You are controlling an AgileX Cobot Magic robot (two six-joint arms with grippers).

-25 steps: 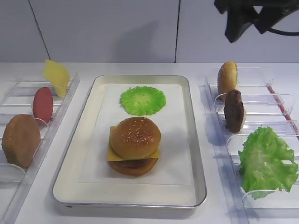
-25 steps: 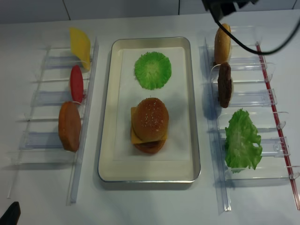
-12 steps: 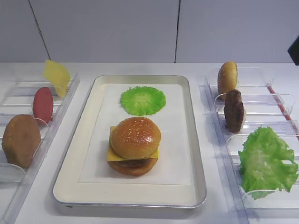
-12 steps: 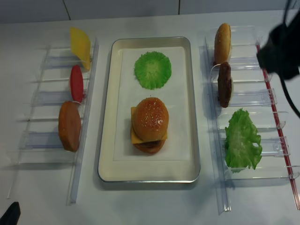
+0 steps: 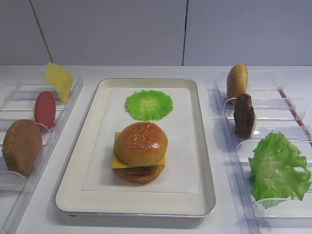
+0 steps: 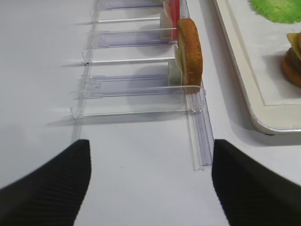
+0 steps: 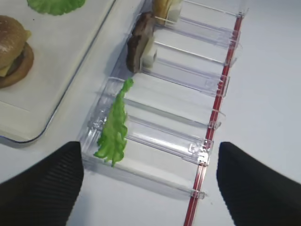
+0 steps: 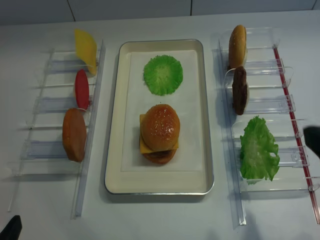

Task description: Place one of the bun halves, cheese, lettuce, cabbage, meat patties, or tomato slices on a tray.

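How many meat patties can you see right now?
2: one meat patty upright in the right rack, another patty inside the burger on the tray. Others may be hidden.

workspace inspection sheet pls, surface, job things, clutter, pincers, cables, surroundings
surface: white table, bare where visible
job's things: tray holds cabbage and a stacked burger topped by the bun top; cheese, tomato slice, meat patty, lettuce stand in clear racks
clutter: nothing seen
pincers: left pincer open; right pincer open; both empty
cables: nothing seen
surroundings: grey wall panels
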